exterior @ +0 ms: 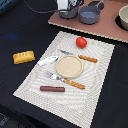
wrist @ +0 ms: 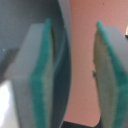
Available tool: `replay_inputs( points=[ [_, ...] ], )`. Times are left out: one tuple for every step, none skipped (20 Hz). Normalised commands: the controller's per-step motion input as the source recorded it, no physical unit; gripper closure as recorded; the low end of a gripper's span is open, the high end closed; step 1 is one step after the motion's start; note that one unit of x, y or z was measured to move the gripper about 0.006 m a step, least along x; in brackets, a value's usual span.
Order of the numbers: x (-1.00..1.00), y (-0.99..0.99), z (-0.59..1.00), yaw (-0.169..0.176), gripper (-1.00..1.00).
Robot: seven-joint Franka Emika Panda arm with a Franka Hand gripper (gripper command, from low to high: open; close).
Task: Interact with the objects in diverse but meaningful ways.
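Observation:
My gripper [exterior: 67, 5] hangs over the blue-grey two-handled pot [exterior: 68, 13] at the back of the exterior view. In the wrist view the gripper [wrist: 75, 75] is open. Its green-padded fingers [wrist: 42, 85] straddle the pot's curved rim [wrist: 64, 55], one inside and one outside, with a wide gap on the outer side. The blue-grey frying pan [exterior: 90, 14] sits just beside the pot. The red tomato [exterior: 81, 42], brown sausage [exterior: 52, 89] and small white-blue piece [exterior: 48, 61] lie on the striped placemat [exterior: 97, 95]. The golden-yellow bread loaf [exterior: 23, 57] lies off the mat on the dark table.
Pot and pan stand on a pinkish-brown board [exterior: 107, 27], with a pale bowl [exterior: 123, 19] at its far right. A round beige plate [exterior: 69, 66] sits mid-mat, with a wooden-handled knife [exterior: 82, 57] and fork [exterior: 67, 81] alongside it.

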Motion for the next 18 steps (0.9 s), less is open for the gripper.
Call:
replay_inputs(
  points=[
    [-0.04,0.14,1.00,0.000,-1.00],
    [-0.14,0.03,1.00,-0.007,-1.00],
    [-0.16,0.00,1.00,-0.007,-1.00],
    [-0.10,0.00,1.00,-0.002,-1.00],
    [-0.06,-0.02,1.00,-0.002,-1.00],
    [-0.09,-0.19,0.97,-0.004,-1.00],
    [-0.01,-0.47,0.75,-0.043,-1.00],
    [-0.06,-0.65,0.59,-0.046,-1.00],
    [-0.03,-0.71,0.50,-0.036,-1.00],
    [-0.02,-0.77,0.43,-0.017,-1.00],
    [-0.04,-0.86,0.40,0.000,-1.00],
    [-0.09,-0.93,0.39,0.000,-1.00],
    [-0.09,-0.96,0.39,0.000,-1.00],
    [-0.09,-0.96,0.38,0.000,-1.00],
    [-0.09,-0.95,0.37,0.000,-1.00],
    [-0.09,-0.95,0.34,0.000,-1.00],
    [-0.09,-0.95,0.31,0.000,-1.00],
    [-0.10,-0.96,0.26,0.000,-1.00]
  ],
)
